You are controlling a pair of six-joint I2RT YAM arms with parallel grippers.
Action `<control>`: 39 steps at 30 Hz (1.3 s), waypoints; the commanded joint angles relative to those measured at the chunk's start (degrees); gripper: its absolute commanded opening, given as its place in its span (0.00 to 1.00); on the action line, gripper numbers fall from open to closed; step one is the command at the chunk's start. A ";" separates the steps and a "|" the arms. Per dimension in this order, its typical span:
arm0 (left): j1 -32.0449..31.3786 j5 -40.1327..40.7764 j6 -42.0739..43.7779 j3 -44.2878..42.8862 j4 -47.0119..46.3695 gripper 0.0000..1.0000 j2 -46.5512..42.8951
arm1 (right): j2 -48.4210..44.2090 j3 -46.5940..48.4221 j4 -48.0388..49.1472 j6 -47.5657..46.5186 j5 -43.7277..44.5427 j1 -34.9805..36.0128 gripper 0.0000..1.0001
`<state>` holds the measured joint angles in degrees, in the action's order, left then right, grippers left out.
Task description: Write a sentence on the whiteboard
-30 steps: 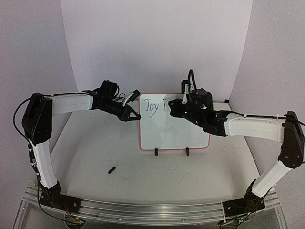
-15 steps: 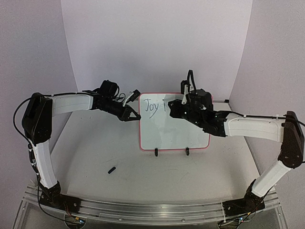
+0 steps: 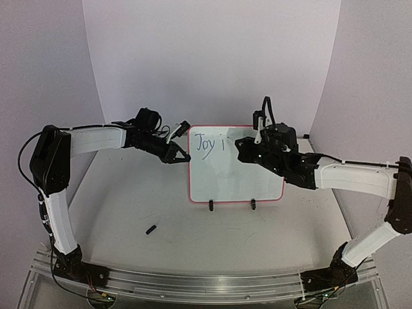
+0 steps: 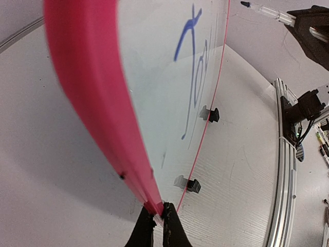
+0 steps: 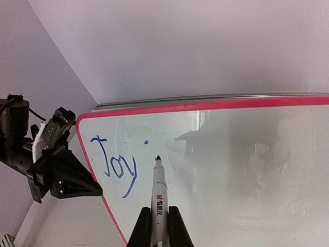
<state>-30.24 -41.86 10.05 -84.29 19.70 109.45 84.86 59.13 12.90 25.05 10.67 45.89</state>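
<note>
Against one second ago, moved the right tool (image 3: 248,147) a little toward 3 o'clock, off the letters, with the sentence (image 3: 207,143) still in view as "Joy i" at 11 o'clock on the whiteboard (image 3: 235,183). Probably a short lift between strokes, with most words not yet written. Clamps the marker (image 5: 159,190) in that tool, tip near the glossy face just under the dot; cannot tell if touching. Pinches the pink left rim with the left tool (image 3: 183,156) at 9 o'clock, steadying the board upright on its black feet (image 3: 210,206) mid-counter (image 3: 129,206). Wide white room toward 3 and 5 o'clock for writing; should mind the rim at 3 o'clock. Small black piece (image 3: 151,229), perhaps a cap, at 7 o'clock, well apart.
</note>
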 commanded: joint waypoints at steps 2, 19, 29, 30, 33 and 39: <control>-1.09 3.36 3.36 -0.52 4.23 0.00 -0.09 | -0.17 -1.63 -0.87 1.51 0.00 -0.31 0.00; -1.14 3.60 3.45 -0.70 4.44 0.00 0.01 | 2.84 0.30 -1.03 1.84 -1.18 -0.32 0.00; -1.16 3.71 3.55 -0.70 4.56 0.00 -0.11 | 4.38 2.27 -1.73 2.08 0.81 -0.31 0.00; -1.17 3.71 3.57 -0.70 4.56 0.00 -0.13 | 4.43 2.47 -1.73 2.09 1.13 -0.30 0.00; -1.14 3.71 3.58 -0.68 4.56 0.00 -0.16 | 4.32 3.10 -1.73 1.81 1.97 -0.32 0.00; -1.22 3.70 3.63 -0.74 4.55 0.00 -0.09 | 4.05 4.60 -1.73 0.48 2.84 -0.28 0.00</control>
<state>-30.28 -41.40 10.04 -84.31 19.99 109.45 88.73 60.60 10.79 26.59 10.95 45.89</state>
